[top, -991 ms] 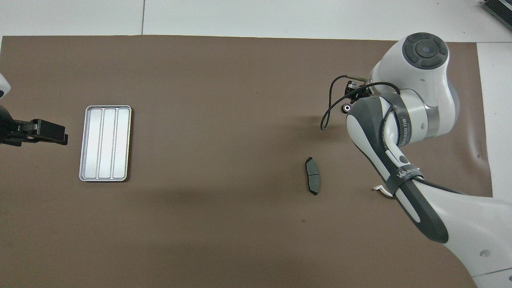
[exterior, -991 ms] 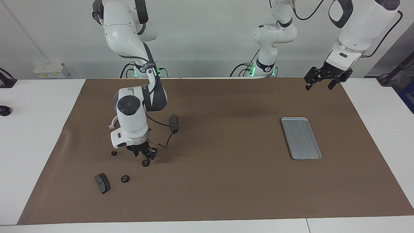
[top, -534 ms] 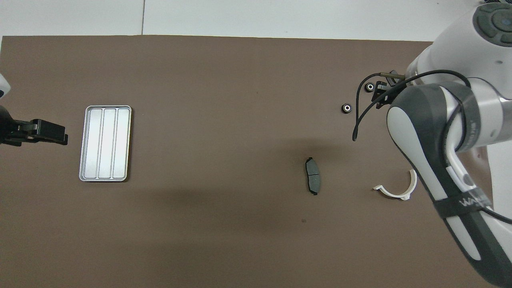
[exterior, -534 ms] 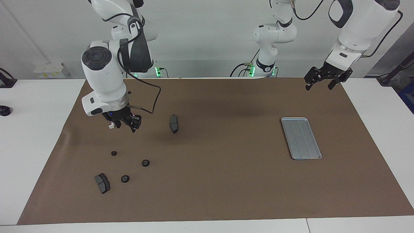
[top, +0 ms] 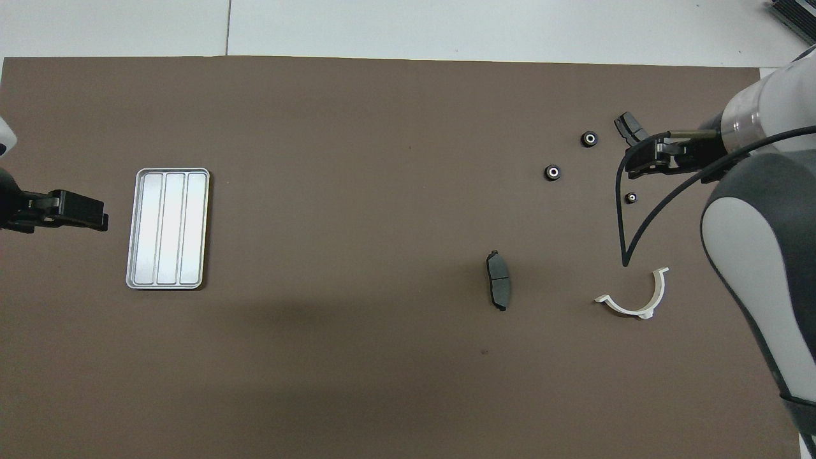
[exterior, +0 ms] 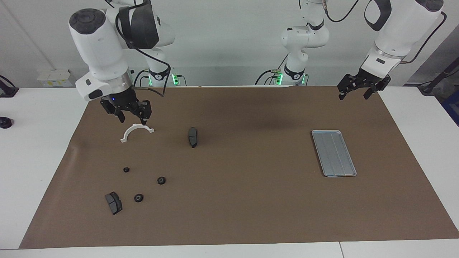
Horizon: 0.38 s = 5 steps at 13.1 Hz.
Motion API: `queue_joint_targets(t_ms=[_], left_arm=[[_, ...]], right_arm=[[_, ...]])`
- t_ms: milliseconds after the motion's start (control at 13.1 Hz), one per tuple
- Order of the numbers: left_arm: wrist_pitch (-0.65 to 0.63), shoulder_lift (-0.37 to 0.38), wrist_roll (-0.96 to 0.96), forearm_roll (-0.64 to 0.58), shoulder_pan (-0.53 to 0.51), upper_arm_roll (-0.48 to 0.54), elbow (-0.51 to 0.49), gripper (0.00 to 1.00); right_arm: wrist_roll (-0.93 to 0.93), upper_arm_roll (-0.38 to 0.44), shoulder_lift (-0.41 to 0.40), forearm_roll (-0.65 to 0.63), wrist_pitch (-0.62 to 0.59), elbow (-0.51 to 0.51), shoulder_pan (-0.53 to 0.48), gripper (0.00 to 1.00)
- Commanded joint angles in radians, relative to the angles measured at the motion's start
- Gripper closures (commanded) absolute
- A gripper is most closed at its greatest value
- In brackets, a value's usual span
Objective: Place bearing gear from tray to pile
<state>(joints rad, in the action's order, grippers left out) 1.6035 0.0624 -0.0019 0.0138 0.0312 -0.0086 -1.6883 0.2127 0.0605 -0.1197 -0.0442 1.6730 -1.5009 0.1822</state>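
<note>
Brown mat (exterior: 236, 215) on white table (exterior: 32, 150)

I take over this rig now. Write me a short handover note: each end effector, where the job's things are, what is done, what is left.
Right end effector: open, holds nothing, raised over the gears.
Left end effector: open, waits raised at its arm's end of the table.
Tray: nothing on it.
Pile: three gears lie loose on the mat, at the right arm's end.
Done: no gear on the tray.
Left: three gears to move.
</note>
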Motion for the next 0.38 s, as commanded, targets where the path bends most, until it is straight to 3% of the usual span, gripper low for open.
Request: queue_joint_targets(t_ms=[0, 305], left_arm=[[-0.013, 0.007, 0.0, -0.012, -0.011, -0.008, -0.002, 0.0], [-0.011, 0.007, 0.0, -0.012, -0.01, -0.008, -0.002, 0.0]], right_arm=[[-0.03, -0.007, -0.002, 0.023, 0.06, -0.016, -0.016, 0.0], [-0.019, -0.007, -0.002, 0.023, 0.067, -0.016, -0.006, 0.0]])
